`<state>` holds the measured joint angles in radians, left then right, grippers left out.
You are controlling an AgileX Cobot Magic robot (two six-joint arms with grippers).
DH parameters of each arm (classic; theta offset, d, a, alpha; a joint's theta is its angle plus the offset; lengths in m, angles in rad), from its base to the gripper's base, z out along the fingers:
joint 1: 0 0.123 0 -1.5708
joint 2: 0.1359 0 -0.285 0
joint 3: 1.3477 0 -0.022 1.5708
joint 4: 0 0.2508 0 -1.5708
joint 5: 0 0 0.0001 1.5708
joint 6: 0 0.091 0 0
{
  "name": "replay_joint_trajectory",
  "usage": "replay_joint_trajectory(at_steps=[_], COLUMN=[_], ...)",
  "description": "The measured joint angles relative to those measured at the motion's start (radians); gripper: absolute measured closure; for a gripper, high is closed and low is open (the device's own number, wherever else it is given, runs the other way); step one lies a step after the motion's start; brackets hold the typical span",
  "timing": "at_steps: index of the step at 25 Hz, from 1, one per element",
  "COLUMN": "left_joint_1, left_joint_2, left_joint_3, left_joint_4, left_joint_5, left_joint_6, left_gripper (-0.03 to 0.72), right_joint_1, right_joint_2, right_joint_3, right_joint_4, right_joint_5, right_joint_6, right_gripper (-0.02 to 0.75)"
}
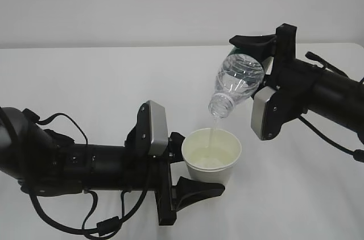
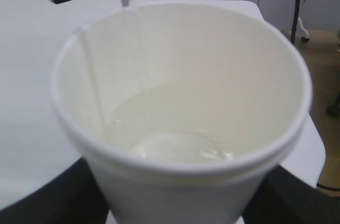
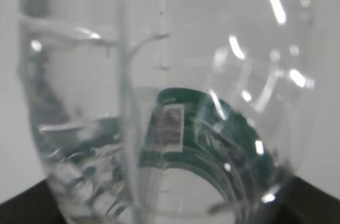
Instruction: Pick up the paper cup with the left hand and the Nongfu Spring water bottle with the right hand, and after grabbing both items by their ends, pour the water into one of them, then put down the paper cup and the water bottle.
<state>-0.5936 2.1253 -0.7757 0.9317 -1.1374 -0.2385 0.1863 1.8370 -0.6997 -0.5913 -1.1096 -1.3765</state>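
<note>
The white paper cup [image 1: 211,154] stands upright in my left gripper [image 1: 190,163], whose black fingers [image 1: 196,190] are shut on its wall near the base. Above it, the Nongfu Spring water bottle [image 1: 236,81] hangs tilted neck-down, with my right gripper [image 1: 257,62] shut on its bottom end. A thin stream of water [image 1: 213,131] falls from the bottle's mouth into the cup. In the left wrist view the cup [image 2: 180,49] fills the frame with a shallow pool of water [image 2: 164,139] inside. The right wrist view shows the clear bottle [image 3: 170,75] and its green label [image 3: 234,134] up close.
Both arms hover over a white table [image 1: 85,92]. The left arm's cables [image 1: 62,217] loop low at the front left. A cable [image 1: 327,137] hangs under the right arm. The left wrist view shows the table's far right edge [image 2: 316,144] and a stand post [image 2: 298,1] beyond it.
</note>
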Motion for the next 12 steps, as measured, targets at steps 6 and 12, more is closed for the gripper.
replay_joint_trajectory(at_steps=[6,12], left_joint_1=[0.000,0.000], left_joint_2=[0.000,0.000], left_joint_3=[0.000,0.000], left_joint_4=[0.000,-0.002], left_joint_5=[0.000,0.000], left_joint_6=[0.000,0.000], left_gripper=[0.211,0.211], right_joint_1=[0.000,0.000], right_joint_2=[0.000,0.000], right_joint_3=[0.000,0.000], right_joint_4=[0.000,0.000], right_joint_5=[-0.003,-0.004], right_joint_6=[-0.014,-0.024], right_gripper=[0.247,0.247])
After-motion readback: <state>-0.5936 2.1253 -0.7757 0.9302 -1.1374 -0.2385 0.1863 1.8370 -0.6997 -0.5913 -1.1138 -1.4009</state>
